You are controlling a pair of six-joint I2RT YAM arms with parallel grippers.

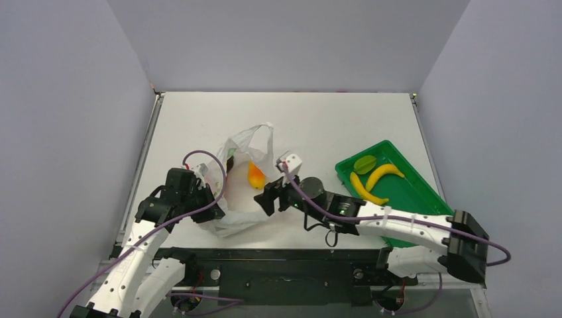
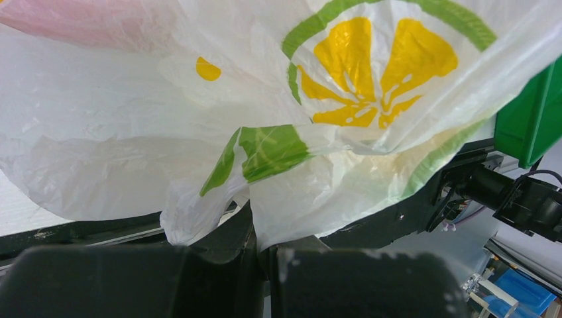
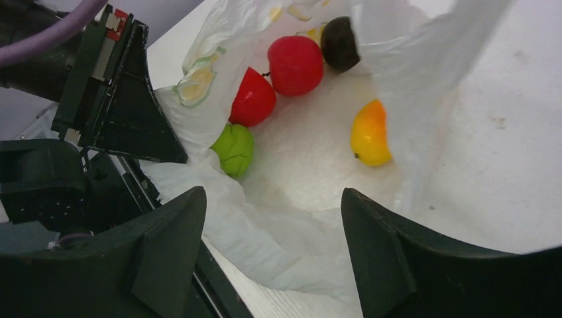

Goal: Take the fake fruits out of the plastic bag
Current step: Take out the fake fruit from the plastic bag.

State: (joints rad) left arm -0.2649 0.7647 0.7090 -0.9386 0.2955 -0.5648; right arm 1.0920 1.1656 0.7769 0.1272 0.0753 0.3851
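Note:
The white plastic bag lies open at table centre-left. My left gripper is shut on its left rim, and a fold of the bag is pinched between the closed jaws of the left gripper. Inside the bag lie two red apples, a green lime, an orange-yellow mango and a dark purple piece. My right gripper is open over the bag's near rim, holding nothing. From above, the mango shows beside the right gripper.
A green tray at the right holds two yellow bananas and a green starfruit. The left gripper's black body stands close to the bag's left side. Grey walls enclose the table.

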